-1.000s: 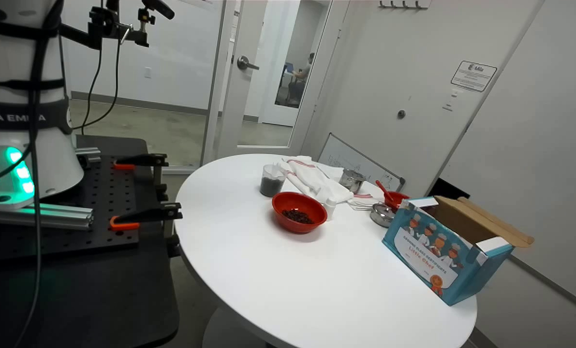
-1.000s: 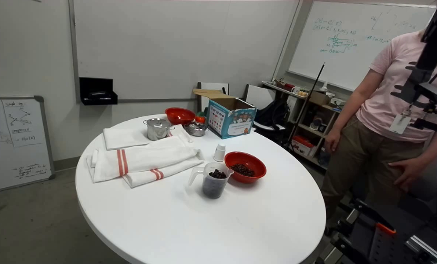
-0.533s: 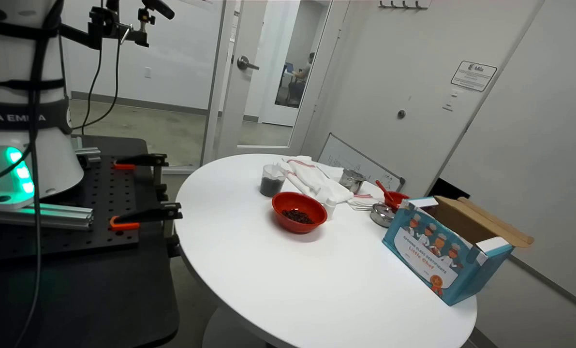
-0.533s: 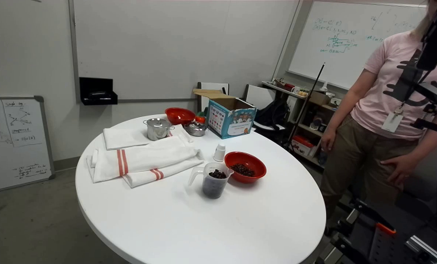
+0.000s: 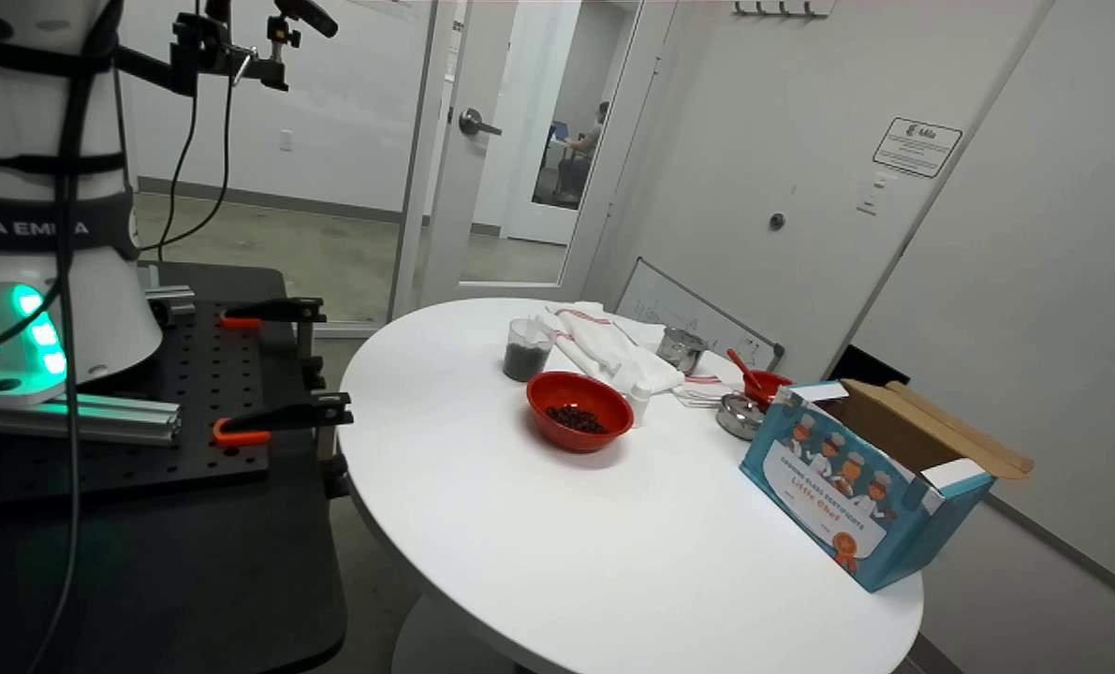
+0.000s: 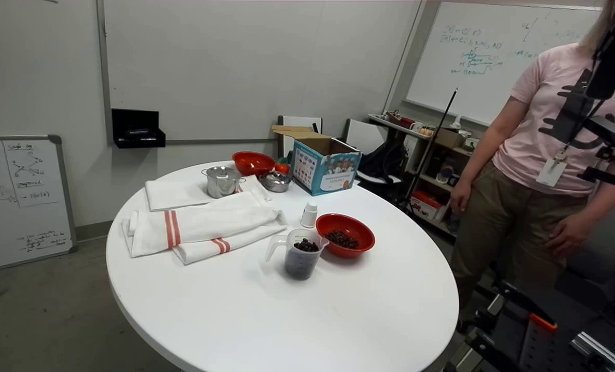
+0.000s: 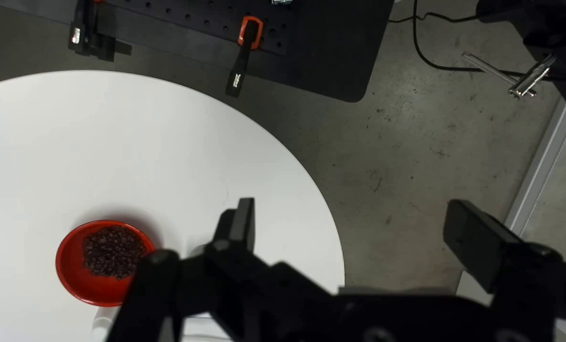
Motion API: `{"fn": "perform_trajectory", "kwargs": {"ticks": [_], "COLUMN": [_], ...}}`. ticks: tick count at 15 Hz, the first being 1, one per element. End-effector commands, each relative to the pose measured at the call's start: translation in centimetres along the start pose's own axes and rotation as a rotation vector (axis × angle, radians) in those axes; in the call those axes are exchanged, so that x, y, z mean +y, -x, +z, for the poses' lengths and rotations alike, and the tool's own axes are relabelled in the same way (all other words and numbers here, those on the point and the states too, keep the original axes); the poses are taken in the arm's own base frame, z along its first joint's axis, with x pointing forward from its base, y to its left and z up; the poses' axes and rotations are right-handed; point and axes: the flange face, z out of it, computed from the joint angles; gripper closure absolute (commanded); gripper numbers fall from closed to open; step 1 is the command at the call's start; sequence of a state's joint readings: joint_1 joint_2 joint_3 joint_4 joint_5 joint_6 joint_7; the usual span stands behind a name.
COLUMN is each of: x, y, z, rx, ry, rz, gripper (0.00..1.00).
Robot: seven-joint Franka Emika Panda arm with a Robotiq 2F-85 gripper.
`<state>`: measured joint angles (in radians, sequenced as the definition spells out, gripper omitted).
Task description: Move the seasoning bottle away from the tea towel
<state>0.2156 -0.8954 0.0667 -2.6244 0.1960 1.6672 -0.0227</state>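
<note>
The seasoning bottle is a small white bottle (image 6: pixel 309 216) standing upright between the tea towel and a red bowl. It also shows partly hidden behind the bowl (image 5: pixel 640 408) and at the lower left of the wrist view (image 7: pixel 103 323), partly covered by my gripper. The tea towel (image 6: pixel 209 227) is white with red stripes and lies folded; its right end is a small gap from the bottle. It also shows in an exterior view (image 5: pixel 594 342). My gripper (image 7: pixel 348 209) is open and empty, above the table's edge and the floor. It is out of one exterior view and at the upper right edge of the other.
A red bowl of dark beans (image 6: pixel 344 236) stands right beside the bottle. A clear measuring cup (image 6: pixel 301 261) stands in front. A metal pot (image 6: pixel 222 182), a lidded pan (image 6: pixel 275 182) and a blue box (image 6: pixel 325 168) stand farther back. The round table's edge (image 7: pixel 302 166) shows. A person (image 6: pixel 539 129) stands nearby.
The person at the right has shifted slightly to the left. The bottle, towel and other table objects have not moved. No arm motion shows in the exterior views.
</note>
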Motion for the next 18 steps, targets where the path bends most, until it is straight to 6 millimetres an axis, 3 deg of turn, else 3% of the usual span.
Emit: {"fn": "perform_trajectory", "kwargs": {"ticks": [1,7,15,16,18], "x": [0.0,-0.3,-3.2,-2.8,-3.1], "y": [0.0,-0.9,-9.4,-6.5,-8.2], "z": [-0.1,-0.4,-2.3,-1.8,-1.9], "rx": [-0.001,0.05,0.257,0.245,0.249], "ry": [0.0,0.039,0.16,0.126,0.145], "rz": [0.0,0.055,0.139,0.113,0.124], "gripper": [0.0,0.0,0.0,0.0,0.0]}}
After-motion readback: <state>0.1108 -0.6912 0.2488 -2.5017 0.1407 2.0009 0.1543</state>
